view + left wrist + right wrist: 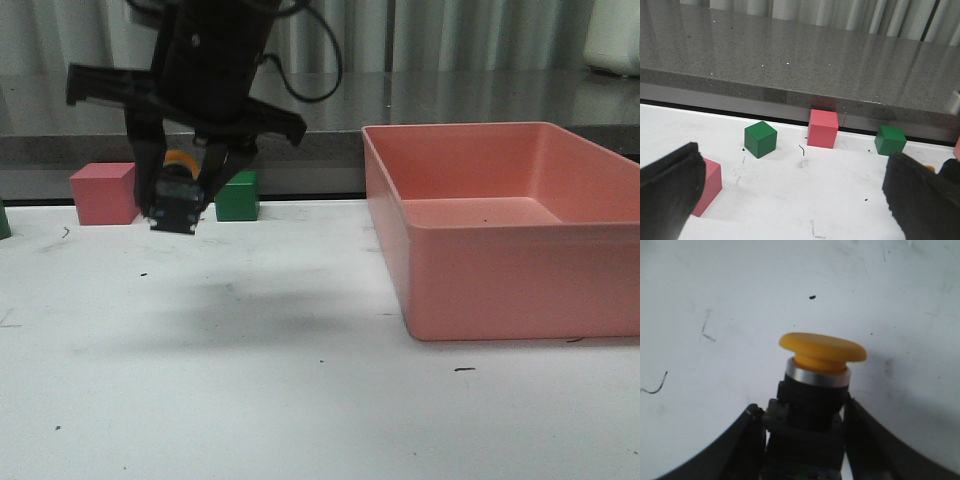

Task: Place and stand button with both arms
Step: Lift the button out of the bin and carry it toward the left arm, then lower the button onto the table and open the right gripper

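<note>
We see the right pincer point(178, 195) pinching the button point(176, 196) by its dark base, held above the white worktop point(250, 380) at about 10 o'clock in the front view, not touching it. In the right wrist view the yellow cap point(822, 347) points away from the fingers point(867, 440).

The left pincer point(790, 195) is spread with nothing between its pads.

Risks, as we judge them: the base is narrow under a wide cap, so a tilted release could topple it; the grip covers only the base, so it might twist on contact.

The worktop is flat, scuffed with dark marks. At 3 o'clock sits a pink bin point(480, 270). Farther back, a pink cube point(103, 193) and a green cube point(238, 196) sit against a grey ledge point(450, 100), curtains point(450, 35) behind.
</note>
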Controlling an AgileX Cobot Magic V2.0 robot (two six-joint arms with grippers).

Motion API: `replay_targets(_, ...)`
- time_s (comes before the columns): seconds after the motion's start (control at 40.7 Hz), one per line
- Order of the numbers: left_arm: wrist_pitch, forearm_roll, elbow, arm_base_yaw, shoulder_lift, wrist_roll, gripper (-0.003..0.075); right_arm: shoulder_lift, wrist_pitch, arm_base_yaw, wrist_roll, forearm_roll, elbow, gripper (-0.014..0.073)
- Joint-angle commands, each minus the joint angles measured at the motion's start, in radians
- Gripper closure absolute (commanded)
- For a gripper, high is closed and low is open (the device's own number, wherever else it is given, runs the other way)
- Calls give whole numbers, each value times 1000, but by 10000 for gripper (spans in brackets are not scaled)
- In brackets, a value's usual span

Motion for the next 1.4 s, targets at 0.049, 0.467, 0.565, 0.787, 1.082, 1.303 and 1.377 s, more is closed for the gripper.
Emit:
replay_targets(0.049, -80, -2, -35, 2, 12, -7, 29, 33, -21, -2, 156, -44, -101, 284)
replay_targets(0.467, -80, -2, -35, 2, 12, -7, 29, 109, -20, 0, 206, -92, -118, 281)
replay_targets(0.565, -80, -2, -35, 2, 12, -7, 29, 109, -18, 0, 206, -92, -124, 234)
replay_targets(0.787, -80, -2, -35, 2, 12, -7, 29, 94, 9, 0, 206, -92, -126, 39)
replay_targets(1.082, -73, -2, -35, 2, 12, -7, 29, -33, 70, 0, 146, -94, -126, 342)
replay_targets(1.303, -73, -2, -35, 2, 12, -7, 29, -127, 171, -18, 111, -118, -125, 659)
replay_targets(1.377, -73, -2, -35, 2, 12, -7, 29, -166, 221, -40, 106, -140, -125, 655)
